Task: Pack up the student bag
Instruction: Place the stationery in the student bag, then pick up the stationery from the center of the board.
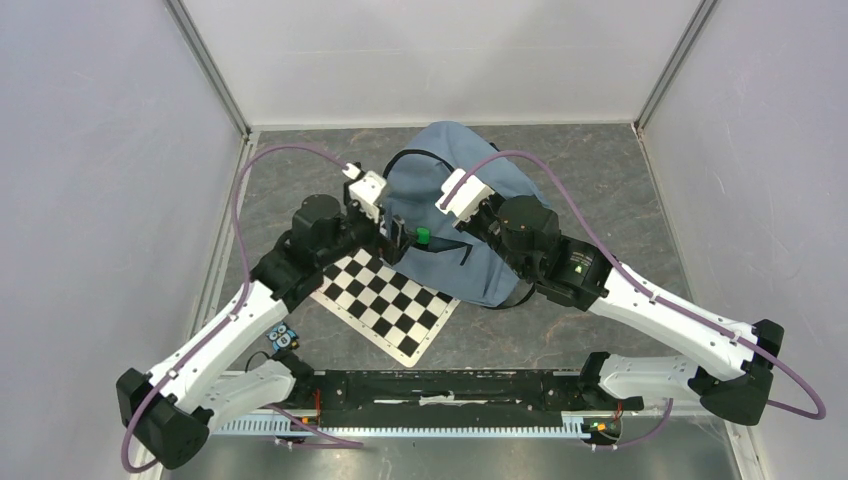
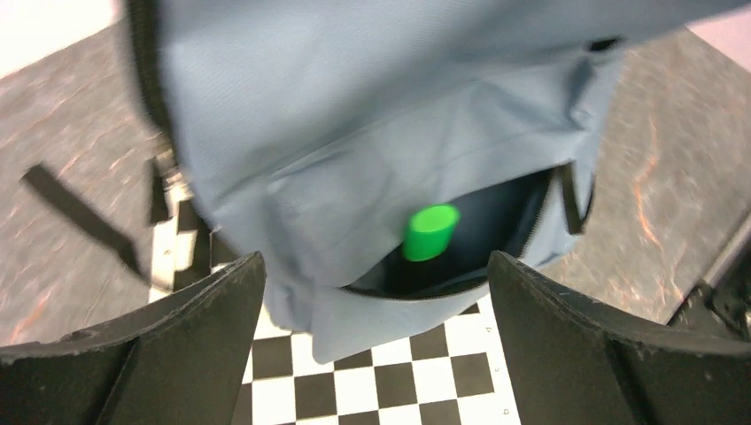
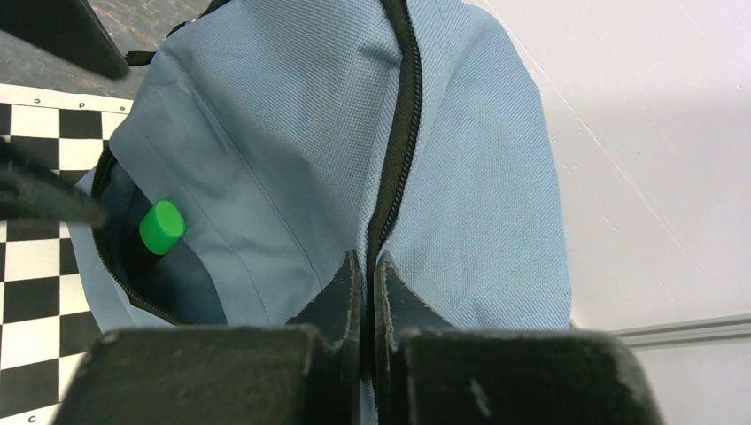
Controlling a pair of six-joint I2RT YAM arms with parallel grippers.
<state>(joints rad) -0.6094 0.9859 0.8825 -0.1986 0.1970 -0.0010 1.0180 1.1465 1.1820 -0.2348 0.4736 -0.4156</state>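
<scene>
left gripper (image 1: 398, 238) is open wide with nothing in it, at the mouth of the backpack (image 1: 445, 145) front pocket. the backpack lies mid-table (image 1: 620, 190), its near corner over a chessboard mat (image 1: 385, 300). a green cap (image 1: 423, 236) pokes from the pocket just beside the left fingers. right gripper (image 1: 478, 222) sits on top of the bag, on the far side of the pocket.

left wrist: jaws stand far apart either side of the unzipped pocket. the green-capped item leans half in, cap out, its body hidden in the dark lining.

right wrist: fingers pressed together right at the main zip. can't tell if fabric is pinched.

risk: the item looks only partly seated. it could slide out or tip if the bag shifts or the pocket sags. the left fingers could also snag the pocket edge when pulling away.
</scene>
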